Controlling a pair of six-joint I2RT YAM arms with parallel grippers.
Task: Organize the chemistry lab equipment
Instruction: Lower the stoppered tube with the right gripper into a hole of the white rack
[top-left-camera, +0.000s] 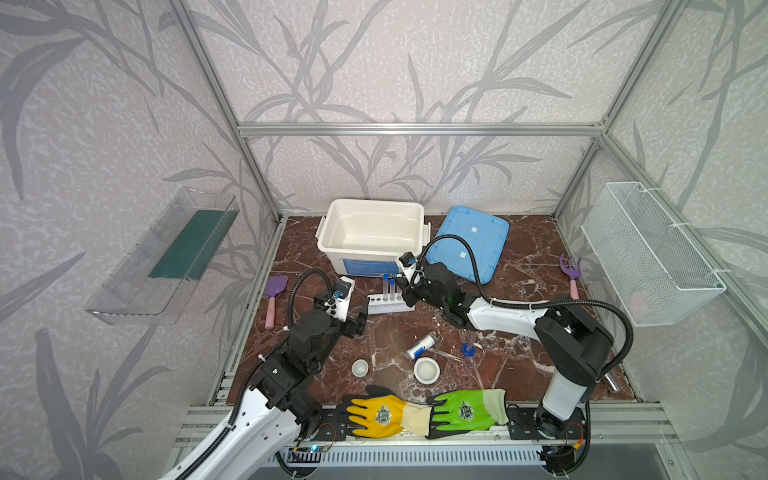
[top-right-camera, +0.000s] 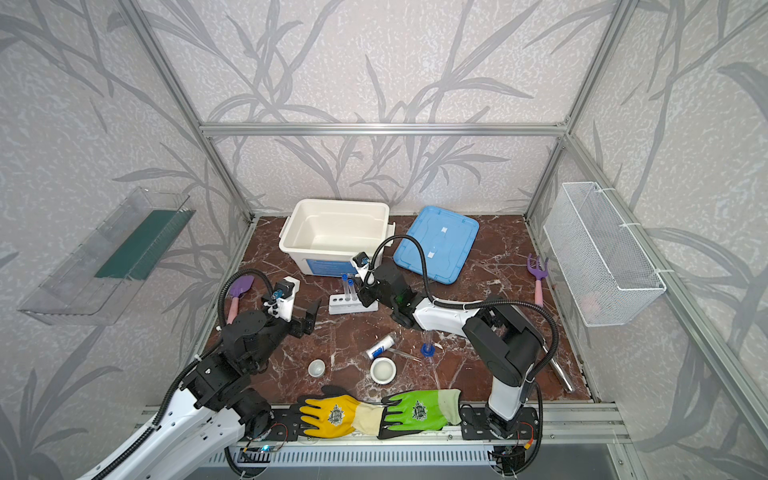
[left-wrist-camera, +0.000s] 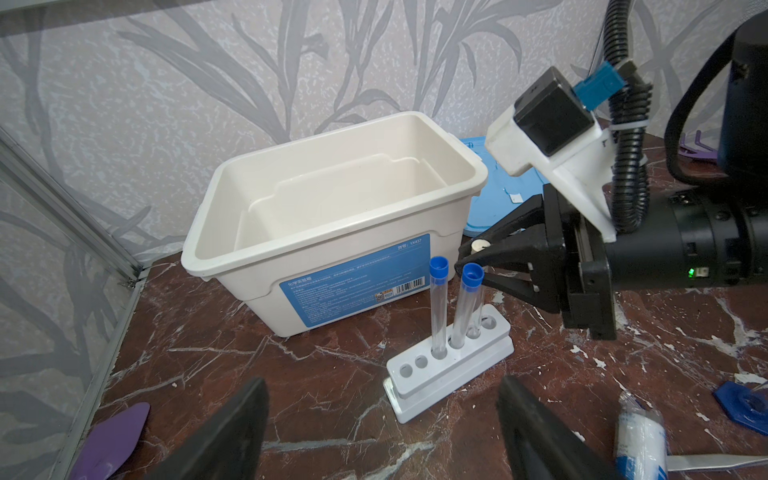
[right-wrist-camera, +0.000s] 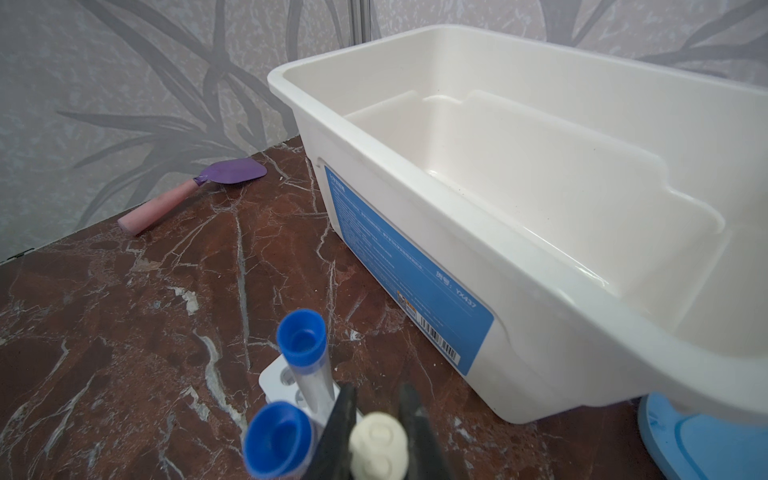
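The white six-hole rack (top-left-camera: 390, 305) (left-wrist-camera: 449, 365) stands in front of the bin. Two blue-capped test tubes (left-wrist-camera: 438, 307) (left-wrist-camera: 467, 307) stand upright in it. My right gripper (top-left-camera: 402, 286) (right-wrist-camera: 377, 409) is shut on a white-capped test tube (right-wrist-camera: 378, 446) (left-wrist-camera: 478, 246), whose lower end reaches down into the rack hole beside them. My left gripper (top-left-camera: 360, 320) (left-wrist-camera: 381, 399) hangs open and empty just left of the rack. Nearer the front lie two white dishes (top-left-camera: 360, 368) (top-left-camera: 427, 370), a blue-labelled vial (top-left-camera: 420, 348), tweezers (top-left-camera: 446, 354) and a blue-based clear vessel (top-left-camera: 468, 349).
An open white bin (top-left-camera: 372, 232) stands at the back with its blue lid (top-left-camera: 469, 241) to the right. A purple trowel (top-left-camera: 274, 299) lies left, a purple rake (top-left-camera: 571, 270) right. Yellow (top-left-camera: 382, 413) and green (top-left-camera: 465, 409) gloves lie on the front edge. A wire basket (top-left-camera: 648, 249) hangs on the right wall.
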